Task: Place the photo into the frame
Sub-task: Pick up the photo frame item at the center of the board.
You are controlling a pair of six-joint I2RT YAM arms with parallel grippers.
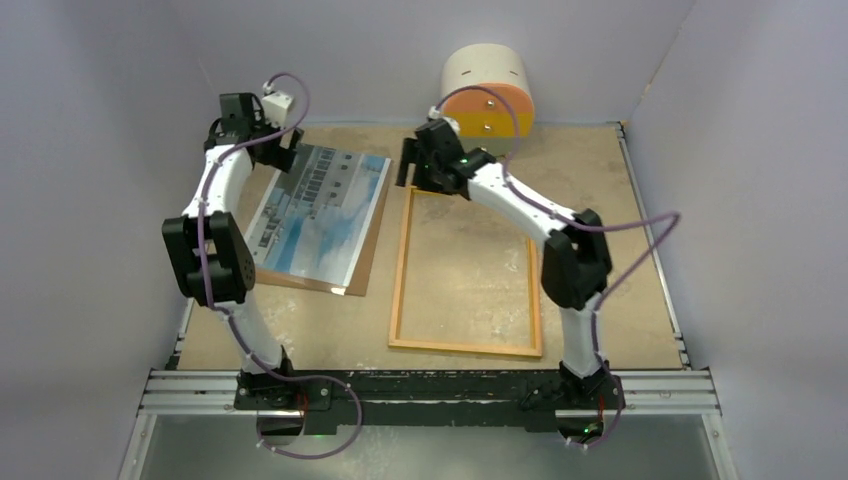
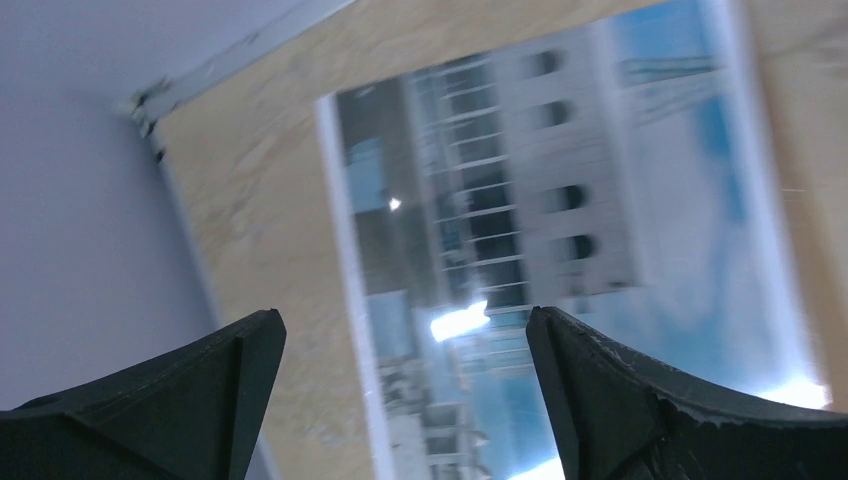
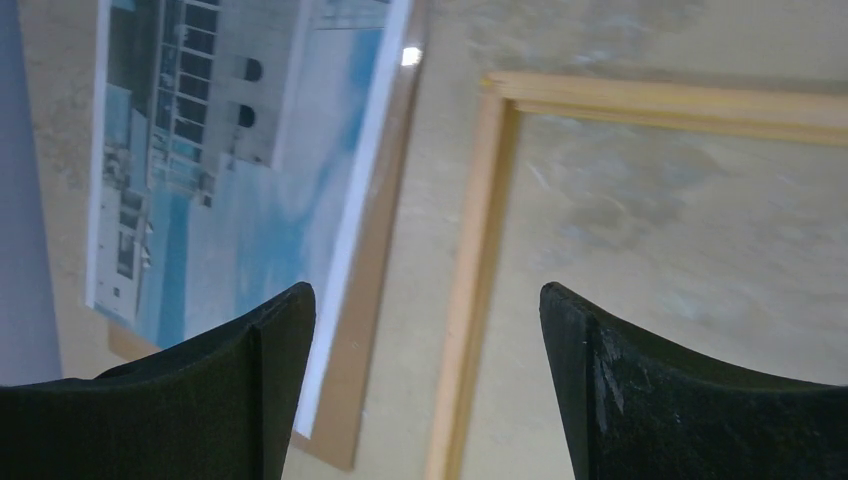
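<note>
The photo [image 1: 320,215] lies face up on the left of the table, showing a white building under blue sky. To its right the frame [image 1: 402,270] lies flat with its light wood side up. My left gripper [image 1: 281,150] hovers over the photo's far left corner. In the left wrist view this gripper [image 2: 405,315] is open over the photo [image 2: 560,200], with nothing between its fingers. My right gripper [image 1: 413,166] hangs above the frame's far left corner. It [image 3: 427,290] is open and empty, with the frame's rail [image 3: 480,250] and the photo [image 3: 250,150] below.
A plain brown backing board [image 1: 374,240] lies under the photo, its edge [image 3: 375,330] showing between photo and frame. A beige and orange round-topped chest [image 1: 487,95] stands at the back wall. Walls close in the table on three sides.
</note>
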